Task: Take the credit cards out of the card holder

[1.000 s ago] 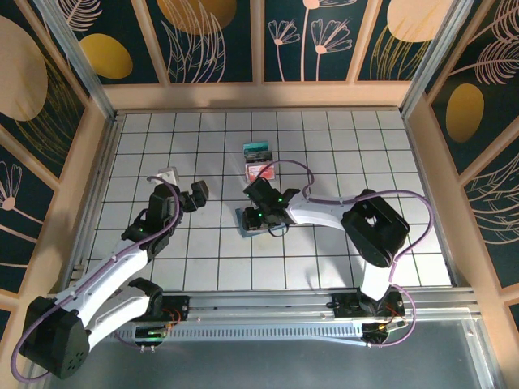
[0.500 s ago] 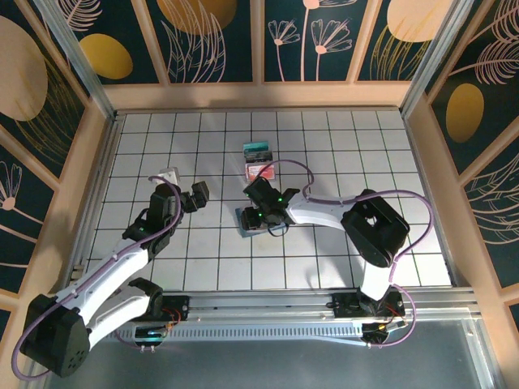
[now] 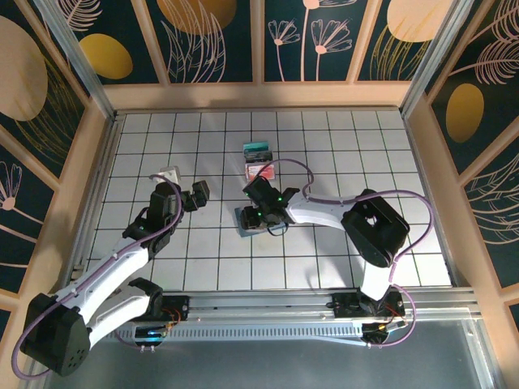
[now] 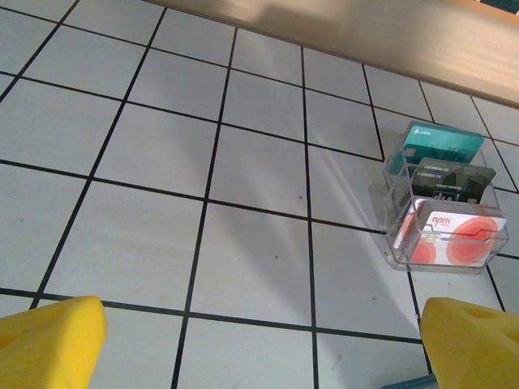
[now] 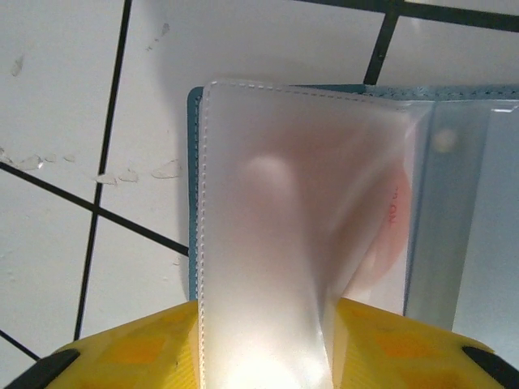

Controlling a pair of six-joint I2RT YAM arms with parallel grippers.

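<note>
Right gripper [image 5: 268,352] here is pinched on the card holder [image 5: 268,203], grabbing it by its frosted plastic flap. That flap stands up between my yellow fingers [image 5: 134,348] and blocks the middle of the right wrist view. Behind it there's a pinkish-red smudge with a bit of red lettering, but it's way too blurry through the plastic for me to say whether it's a card. The holder's right side runs off the frame too. From the top camera the holder is just a slate-blue patch on the tiled table [image 3: 340,138], mostly buried under my right wrist.

My left gripper [image 4: 259,340] hangs wide open with nothing in it, off to the left of the holder. Only the yellow tips poke in at the bottom corners of its own view. Further back sits a clear stand [image 4: 388,243] holding a teal card [image 4: 442,144] at the back, a dark card [image 4: 450,180] half hidden in the middle, and a whitish card [image 4: 458,235] with red circles in front. The print on them is too small to read.
</note>
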